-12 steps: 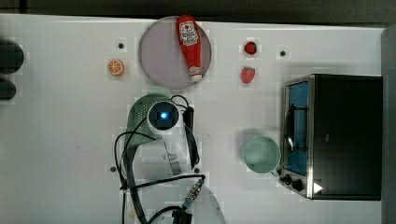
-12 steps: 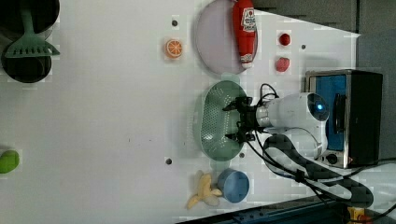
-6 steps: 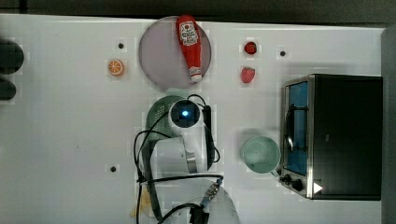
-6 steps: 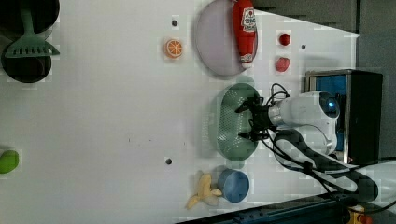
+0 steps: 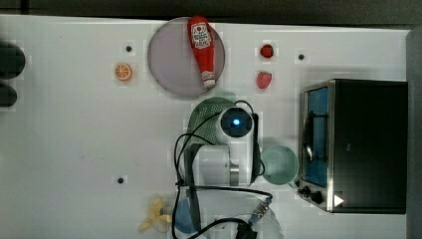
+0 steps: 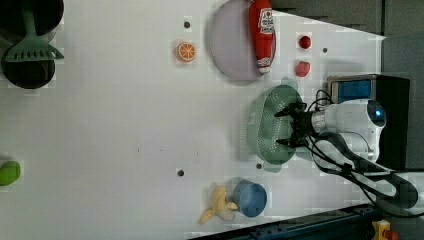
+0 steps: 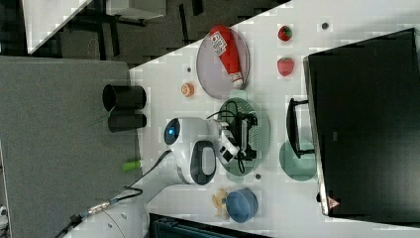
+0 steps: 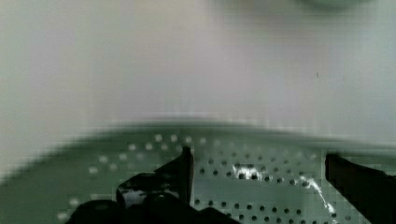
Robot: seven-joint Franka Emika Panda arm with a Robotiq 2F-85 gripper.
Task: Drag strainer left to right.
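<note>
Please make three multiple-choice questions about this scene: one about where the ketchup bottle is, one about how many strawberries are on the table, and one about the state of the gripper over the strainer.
1. Where does the ketchup bottle lie?
A. inside the strainer
B. on the round plate
C. on top of the oven

2. How many red strawberries are on the table?
A. two
B. four
C. none

3. How is the gripper?
A. shut on the cup
B. shut on the banana
C. open, inside the strainer

Answers:
1. B: the ketchup bottle lies across the plate.
2. A: two strawberries sit between the plate and the oven in the top view.
3. C: the gripper has its fingers spread apart over the holed bottom of the strainer, holding nothing.
</note>
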